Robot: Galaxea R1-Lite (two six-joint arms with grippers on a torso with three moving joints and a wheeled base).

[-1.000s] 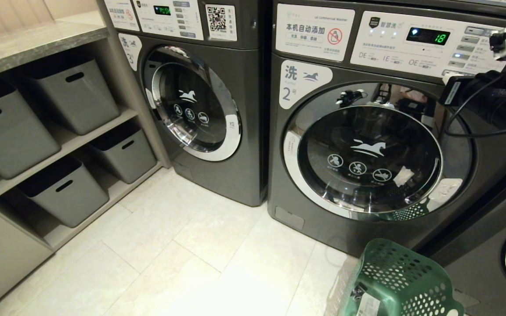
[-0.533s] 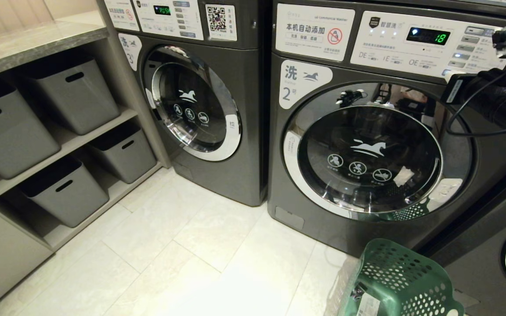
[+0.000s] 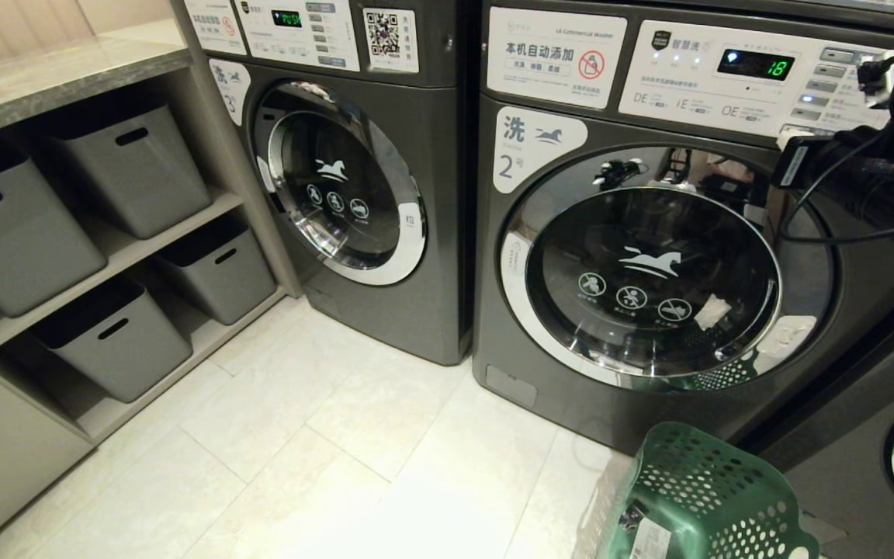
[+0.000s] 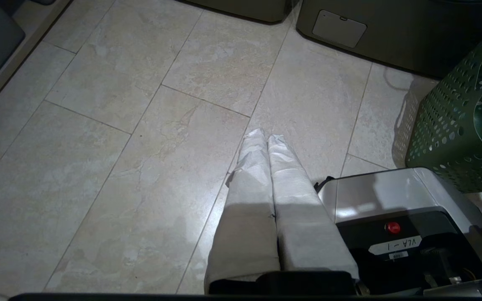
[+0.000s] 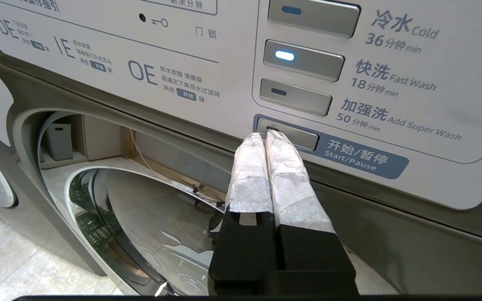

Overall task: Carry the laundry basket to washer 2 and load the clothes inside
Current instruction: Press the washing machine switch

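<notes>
Washer 2 (image 3: 540, 147) stands in front of me with its round glass door (image 3: 649, 272) closed and its display lit. My right gripper (image 5: 266, 134) is shut and empty, its taped tips against the Start/Pause button (image 5: 295, 136) on the control panel; in the head view it shows at the panel's right end (image 3: 790, 138). The green laundry basket (image 3: 707, 497) sits on the floor below the door, to its right. My left gripper (image 4: 266, 136) hangs shut over the floor tiles, left of the basket (image 4: 458, 125). The clothes are out of view.
A like washer (image 3: 354, 178) stands to the left and another (image 3: 881, 466) at the far right. Shelves with grey bins (image 3: 129, 163) line the left wall. My own base (image 4: 391, 196) is beside the basket. Pale floor tiles (image 3: 323, 435) spread before the washers.
The right arm has wavered very slightly at the control panel. Everything else is as it was.
</notes>
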